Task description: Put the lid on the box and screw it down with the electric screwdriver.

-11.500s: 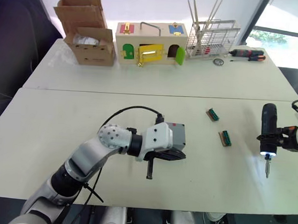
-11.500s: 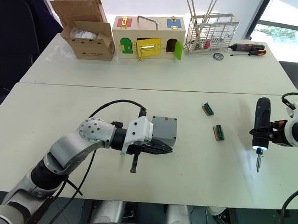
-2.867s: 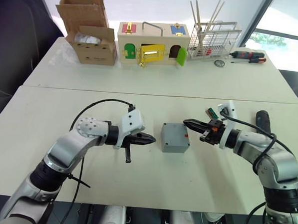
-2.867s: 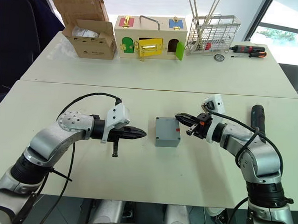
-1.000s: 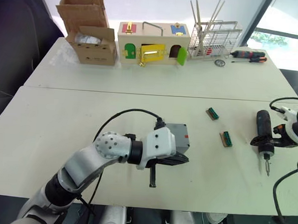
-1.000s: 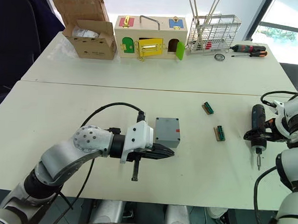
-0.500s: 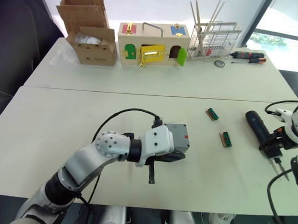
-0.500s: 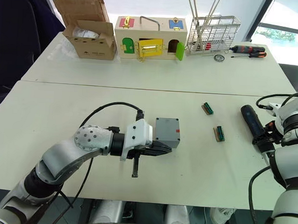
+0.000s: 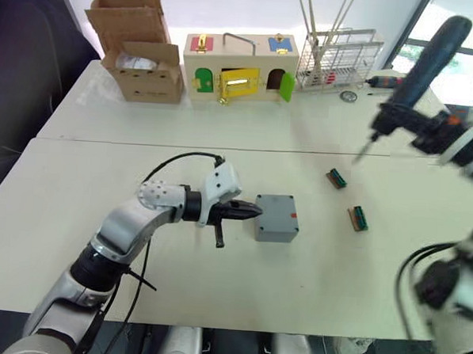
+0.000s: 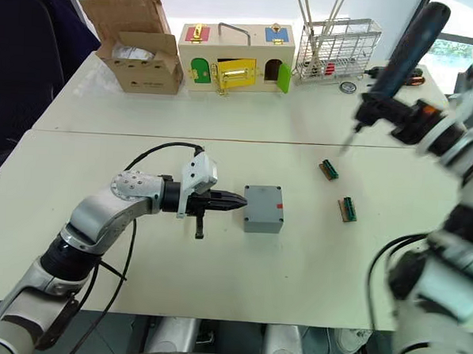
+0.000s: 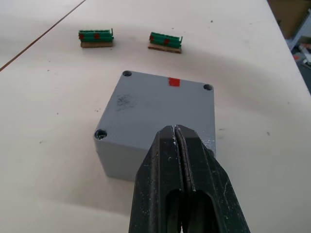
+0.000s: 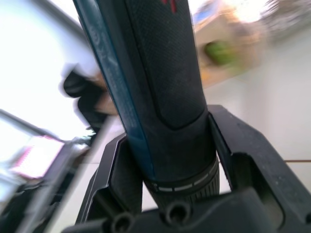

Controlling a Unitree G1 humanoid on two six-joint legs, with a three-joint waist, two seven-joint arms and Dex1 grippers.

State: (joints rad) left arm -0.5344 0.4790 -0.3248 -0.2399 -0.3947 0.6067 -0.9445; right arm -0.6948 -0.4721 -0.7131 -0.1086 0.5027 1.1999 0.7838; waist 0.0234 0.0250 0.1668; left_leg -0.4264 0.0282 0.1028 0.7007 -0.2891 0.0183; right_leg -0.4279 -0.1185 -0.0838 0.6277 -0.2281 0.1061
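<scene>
- I see the lid already seated on the box, which sits mid-table, flush at the corners I can see.
- I judge the screwing-down not finished: the corner holes look dark and recessed in the left wrist view, and I cannot tell whether screws sit in them.
- My left gripper is clenched with nothing in it, its tip just beside the box's left side, not steadying it.
- My right gripper is clamped around the electric screwdriver, raised high over the far right of the table, tilted with the bit pointing down, well apart from the box.
- What is left, as I read it: bring the bit down onto each corner hole.
- Two small green connector blocks lie between the box and the driver's side, so I would pass over them.
- The cardboard box, wooden latch box and wire rack stand along the far edge, out of the way.
</scene>
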